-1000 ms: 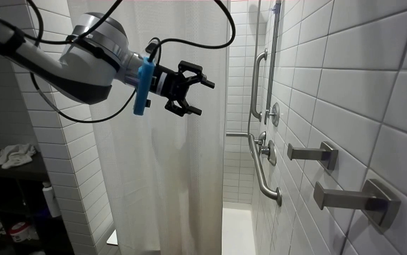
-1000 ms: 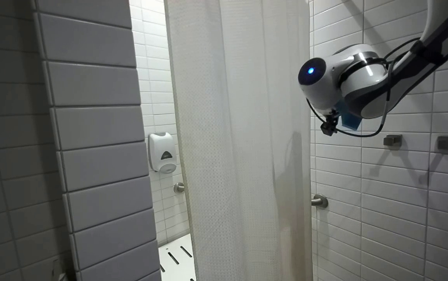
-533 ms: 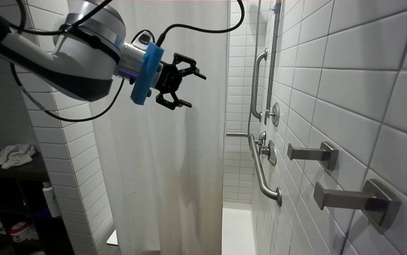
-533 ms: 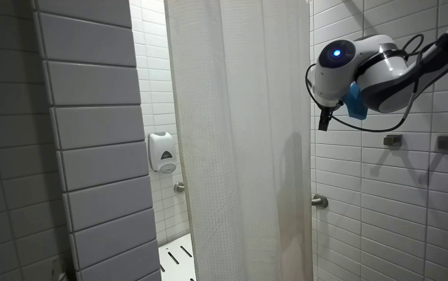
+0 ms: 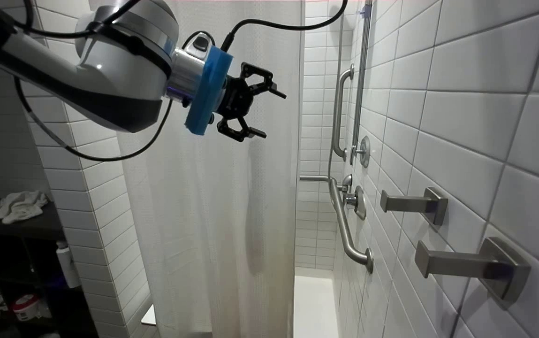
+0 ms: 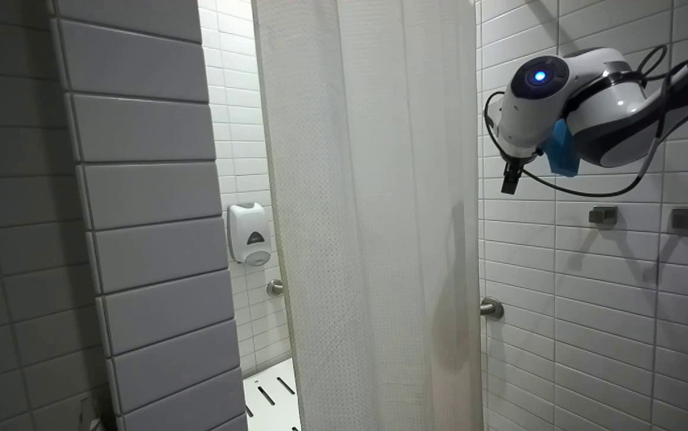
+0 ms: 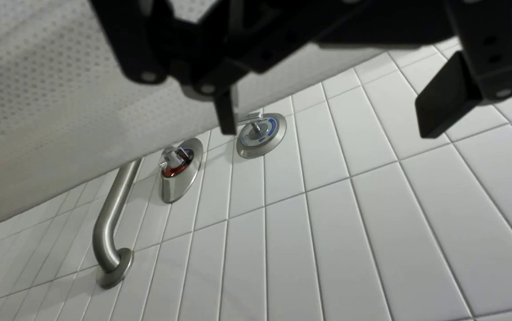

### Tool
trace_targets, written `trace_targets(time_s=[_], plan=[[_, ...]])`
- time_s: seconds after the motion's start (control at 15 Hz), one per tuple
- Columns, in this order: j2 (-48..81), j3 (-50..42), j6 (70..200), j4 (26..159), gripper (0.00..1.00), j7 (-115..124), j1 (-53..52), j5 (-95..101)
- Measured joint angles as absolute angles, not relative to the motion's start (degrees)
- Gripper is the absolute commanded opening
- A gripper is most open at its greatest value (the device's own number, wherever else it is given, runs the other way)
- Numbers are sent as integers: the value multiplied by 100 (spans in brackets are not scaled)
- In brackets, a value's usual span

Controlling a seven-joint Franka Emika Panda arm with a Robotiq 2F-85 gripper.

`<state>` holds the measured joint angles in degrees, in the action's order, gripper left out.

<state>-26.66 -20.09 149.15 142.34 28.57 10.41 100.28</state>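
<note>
While the black two-fingered gripper stands with fingers spread, an off-white dotted curtain hangs behind in an exterior view (curved silvery metal bar beyond).

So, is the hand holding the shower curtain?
No, in an exterior view the hand stands wide open, and the shower curtain hangs behind it.

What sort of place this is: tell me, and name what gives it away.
Most likely a shower room, perhaps a shared one: a long pale curtain hangs there, and the tiled wall carries a metal grab bar and a blue-marked control dial.
</note>
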Motion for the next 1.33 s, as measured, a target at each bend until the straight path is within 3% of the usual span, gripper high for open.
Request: trace_targets(time_s=[0.4, 1.33], plan=[[-2610, -2302, 15000, 14120, 100, 3033, 1028, 9805], [-1781, -2391, 15755, 13119, 100, 1861, 867, 6934]])
